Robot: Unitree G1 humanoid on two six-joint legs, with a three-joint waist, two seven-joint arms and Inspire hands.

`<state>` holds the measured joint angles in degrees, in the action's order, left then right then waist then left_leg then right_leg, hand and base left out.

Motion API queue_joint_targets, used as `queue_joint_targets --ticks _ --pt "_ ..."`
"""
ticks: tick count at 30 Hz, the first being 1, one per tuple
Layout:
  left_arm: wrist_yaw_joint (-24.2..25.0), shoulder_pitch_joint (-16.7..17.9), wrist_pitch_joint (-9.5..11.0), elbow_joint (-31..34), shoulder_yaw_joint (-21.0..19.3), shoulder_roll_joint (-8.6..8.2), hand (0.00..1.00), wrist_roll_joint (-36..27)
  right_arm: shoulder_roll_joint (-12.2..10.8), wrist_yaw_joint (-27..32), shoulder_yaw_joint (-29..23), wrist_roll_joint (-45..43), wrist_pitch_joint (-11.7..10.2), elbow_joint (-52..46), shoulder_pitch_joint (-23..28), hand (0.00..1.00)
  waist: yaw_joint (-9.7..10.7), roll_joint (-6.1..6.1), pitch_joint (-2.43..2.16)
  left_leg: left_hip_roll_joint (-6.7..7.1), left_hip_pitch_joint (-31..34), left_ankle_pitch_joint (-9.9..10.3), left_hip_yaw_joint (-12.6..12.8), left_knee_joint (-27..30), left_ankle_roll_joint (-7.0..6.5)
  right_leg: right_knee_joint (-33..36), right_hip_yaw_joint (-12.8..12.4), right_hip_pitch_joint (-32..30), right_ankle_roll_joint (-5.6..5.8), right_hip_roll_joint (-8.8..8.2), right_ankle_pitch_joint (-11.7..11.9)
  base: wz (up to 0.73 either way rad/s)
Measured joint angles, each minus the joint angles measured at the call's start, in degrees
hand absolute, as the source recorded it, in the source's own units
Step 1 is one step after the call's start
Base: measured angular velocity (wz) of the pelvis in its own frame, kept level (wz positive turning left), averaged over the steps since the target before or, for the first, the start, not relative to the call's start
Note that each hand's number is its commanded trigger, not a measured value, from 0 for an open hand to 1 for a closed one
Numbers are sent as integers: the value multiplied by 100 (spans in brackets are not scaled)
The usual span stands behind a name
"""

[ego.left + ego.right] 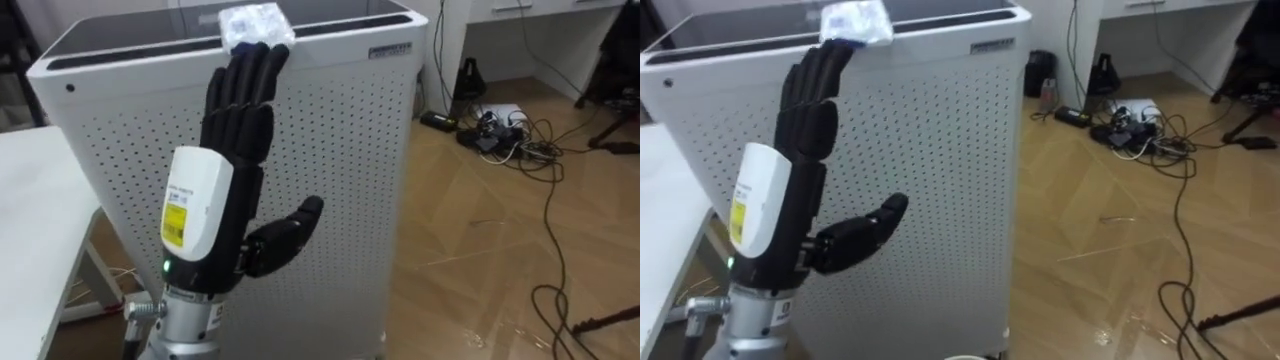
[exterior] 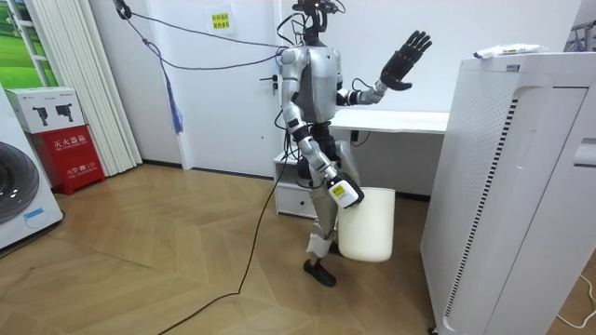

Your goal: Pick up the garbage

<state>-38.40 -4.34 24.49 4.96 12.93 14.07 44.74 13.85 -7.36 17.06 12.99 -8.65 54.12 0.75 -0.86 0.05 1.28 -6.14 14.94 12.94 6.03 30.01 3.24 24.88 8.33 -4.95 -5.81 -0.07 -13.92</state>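
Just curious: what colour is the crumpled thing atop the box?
The crumpled wrapper is white with blue, clearest in right eye view.

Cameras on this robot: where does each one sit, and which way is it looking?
Left eye view: on the head, looking down at the raised left hand, fingers straight, just under a crumpled wrapper atop a white machine.
Right eye view: same scene, slightly to the side.
Room view: across the room, seeing the whole robot standing by a desk, right hand by a white bin.
Shared: hand, wrapper, machine.
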Motion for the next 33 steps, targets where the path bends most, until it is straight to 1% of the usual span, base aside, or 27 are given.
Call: queue_joint_targets --ticks 1,2,3,4,5,6,7,8,9,10,12,15,16,17,18,19,21,22,23,24,26,27,29,30,31,32,33 --pt "-14 -1 0 12 -24 0 0 3 14 10 9 2 1 0 15 100 -14 11 -11 35 10 -126 -63 -301 -1 1 -24 8 28 9 -23 -35" --pt "-33 -22 -2 46 -59 -7 0 54 39 26 13 4 8 -2 55 100 -32 13 -49 109 67 -481 -191 -763 -26 25 -87 30 77 11 -94 -32" --pt "-75 -29 0 113 -108 -8 0 212 61 30 30 0 68 -1 64 100 -105 9 -95 129 20 -750 -194 -933 -42 28 -187 37 136 12 -138 -31" --pt "-115 -54 6 138 -131 -7 0 293 70 37 26 0 95 -2 59 100 -114 30 -122 167 -14 -832 -205 -962 -81 21 -221 48 165 3 -155 -30" --pt "-170 -114 7 191 -163 -5 0 406 81 40 22 0 123 -2 59 100 -134 24 -118 215 -93 -941 -183 -988 -175 -4 -231 108 231 -34 -194 -27" --pt "-222 -114 7 274 -210 9 0 484 61 47 22 -13 132 -2 67 100 -215 -18 -96 280 -168 -997 -138 -968 -259 -18 -218 157 296 -104 -247 -30" --pt "-222 -114 6 323 -223 23 0 496 49 48 22 -19 133 -11 85 100 -249 -46 -96 306 -201 -962 -133 -936 -292 -49 -219 183 321 -146 -262 -29" --pt "-224 -113 1 449 -242 63 0 496 48 45 23 -57 136 -61 116 100 -269 -72 -92 363 -199 -871 -134 -882 -328 -135 -217 234 363 -201 -285 -15" --pt "-231 -113 0 555 -249 116 0 496 55 48 22 -70 155 -122 138 100 -272 -77 -89 416 -202 -764 -126 -825 -369 -169 -216 270 421 -265 -318 -9" --pt "-231 -112 -1 592 -249 137 0 497 55 47 22 -70 167 -140 141 100 -273 -76 -90 455 -218 -717 -128 -813 -388 -196 -213 298 457 -302 -339 -4" --pt "-224 -112 -3 658 -247 141 0 500 53 48 20 -85 196 -162 143 100 -269 -71 -91 607 -302 -562 -129 -785 -471 -220 -201 407 586 -458 -417 0" --pt "-220 -115 -3 658 -252 137 0 499 46 45 21 -82 206 -188 142 100 -260 -62 -91 718 -352 -341 -124 -624 -550 -192 -164 538 696 -591 -532 3" --pt "-215 -122 -3 657 -257 138 0 500 51 45 20 -83 212 -239 145 100 -257 -40 -77 755 -361 -213 -124 -500 -587 -100 -160 593 758 -632 -578 7" --pt "-203 -127 -3 657 -264 147 0 501 52 46 25 -85 213 -299 149 100 -258 -20 -78 796 -369 -93 -119 -389 -628 95 -126 602 840 -696 -627 9" --pt "-193 -151 -3 657 -264 150 0 508 52 47 23 -84 213 -327 149 100 -250 -2 -71 802 -368 -43 -118 -323 -656 209 -79 593 844 -723 -629 16" --pt "-182 -254 -2 659 -265 150 0 600 53 44 22 -84 216 -377 163 100 -255 9 -64 835 -378 52 -125 -228 -714 459 17 556 858 -798 -637 21" --pt "-191 -394 -26 714 -270 135 0 825 60 37 11 -88 240 -577 195 100 -261 20 -55 953 -484 218 -127 -224 -834 1004 142 428 876 -992 -631 16" --pt "-191 -429 -31 746 -270 138 0 898 58 34 11 -83 239 -608 195 100 -262 14 -51 997 -517 246 -119 -222 -865 1131 154 388 887 -1028 -625 12" --pt "-192 -493 -23 798 -270 151 0 993 57 23 10 -80 234 -614 193 100 -264 27 -53 1066 -572 291 -128 -222 -926 1319 177 357 956 -1111 -580 12" --pt "-201 -568 -5 851 -269 173 0 1005 55 19 9 -80 234 -613 192 100 -264 71 -32 1103 -621 330 -130 -221 -989 1368 175 341 1024 -1149 -522 9" --pt "-220 -612 4 934 -269 231 0 1006 41 12 24 -82 234 -610 181 100 -295 161 -25 1105 -644 363 -162 -218 -1041 1398 190 321 1065 -1152 -382 2" --pt "-232 -615 4 948 -270 240 0 1007 35 -1 23 -81 233 -596 179 100 -291 178 -25 1113 -655 369 -212 -216 -1056 1390 187 305 1072 -1148 -375 0" --pt "-275 -615 22 983 -271 256 0 1002 16 -55 21 -117 236 -539 162 100 -336 228 -11 1126 -675 362 -515 -281 -1065 959 142 87 1047 -1038 -609 0" --pt "-271 -614 40 1022 -270 274 0 1001 11 -80 18 -162 238 -540 174 100 -358 226 -10 1124 -691 362 -527 -298 -1064 764 131 28 1038 -1023 -603 8" --pt "-252 -614 52 1123 -250 330 0 1001 8 -101 15 -243 256 -540 186 100 -365 190 -3 1158 -729 363 -546 -360 -1063 286 101 -26 1007 -1027 -418 30" --pt "-236 -603 59 1152 -221 361 0 997 2 -89 9 -307 276 -539 200 100 -313 193 -4 1192 -782 368 -632 -394 -1057 88 75 -17 1154 -992 -162 39" --pt "-186 -604 60 1210 -202 395 0 998 0 -85 9 -382 320 -540 194 100 -306 209 -42 1186 -824 356 -677 -490 -1033 -5 84 56 1147 -950 -123 28"
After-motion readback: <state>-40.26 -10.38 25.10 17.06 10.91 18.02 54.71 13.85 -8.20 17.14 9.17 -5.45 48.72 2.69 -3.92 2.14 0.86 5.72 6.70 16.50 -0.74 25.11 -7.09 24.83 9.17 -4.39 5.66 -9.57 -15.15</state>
